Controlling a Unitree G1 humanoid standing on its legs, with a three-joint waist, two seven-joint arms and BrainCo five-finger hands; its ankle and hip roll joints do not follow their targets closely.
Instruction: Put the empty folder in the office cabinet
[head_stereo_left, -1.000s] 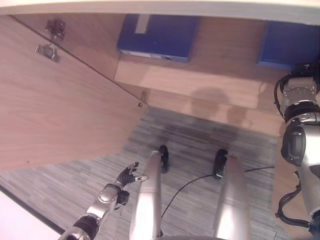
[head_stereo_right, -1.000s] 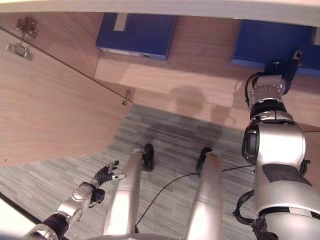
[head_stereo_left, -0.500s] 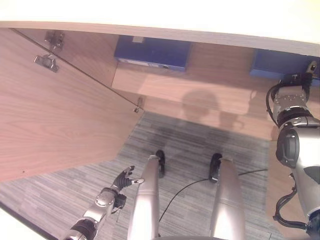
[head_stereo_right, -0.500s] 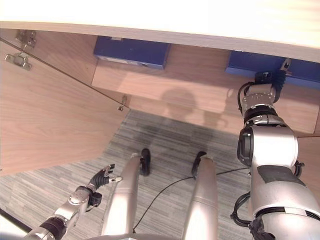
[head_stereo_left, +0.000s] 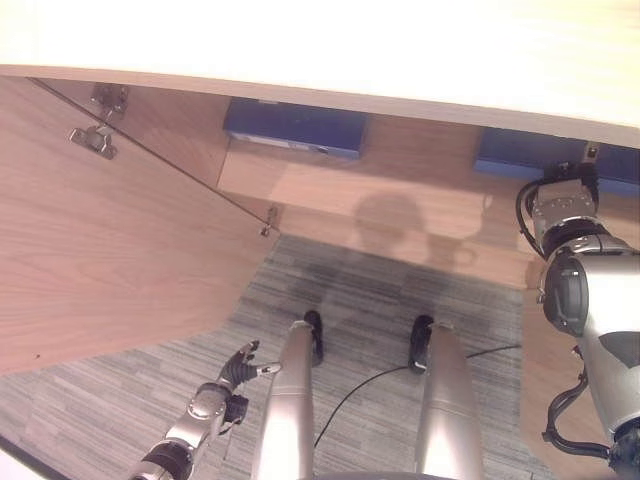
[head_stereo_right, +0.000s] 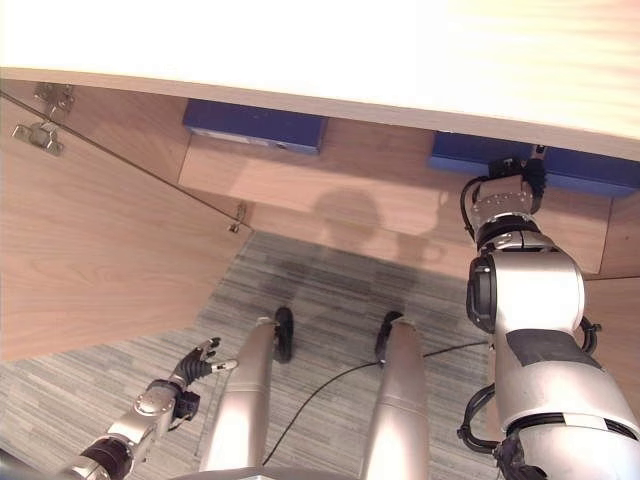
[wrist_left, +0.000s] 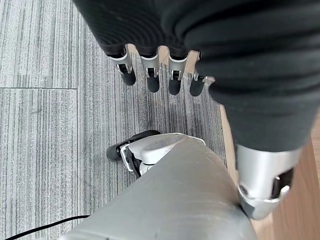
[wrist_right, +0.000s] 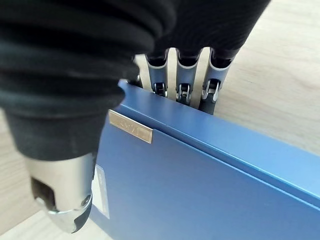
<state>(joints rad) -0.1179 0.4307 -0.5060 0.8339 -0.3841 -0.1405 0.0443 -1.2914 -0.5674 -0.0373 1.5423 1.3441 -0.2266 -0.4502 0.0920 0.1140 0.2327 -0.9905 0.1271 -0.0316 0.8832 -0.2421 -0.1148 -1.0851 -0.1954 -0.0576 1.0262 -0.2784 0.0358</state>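
Right wrist view shows you the right hand open at the blue folder, fingers over its edge, thumb above; it lies on the cabinet shelf, far right; your left hand hangs relaxed, low left.

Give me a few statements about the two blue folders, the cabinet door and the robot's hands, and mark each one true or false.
1. The right hand is at the edge of a blue folder, fingers over that edge. True.
2. The left hand holds the second folder. False: it hangs low over the grey carpet, fingers relaxed and holding nothing.
3. Both blue folders are on the cabinet's wooden shelf. True.
4. The cabinet door is shut. False: it stands open on the robot's left, hinges showing.
5. The two folders touch each other. False: bare shelf lies between them.
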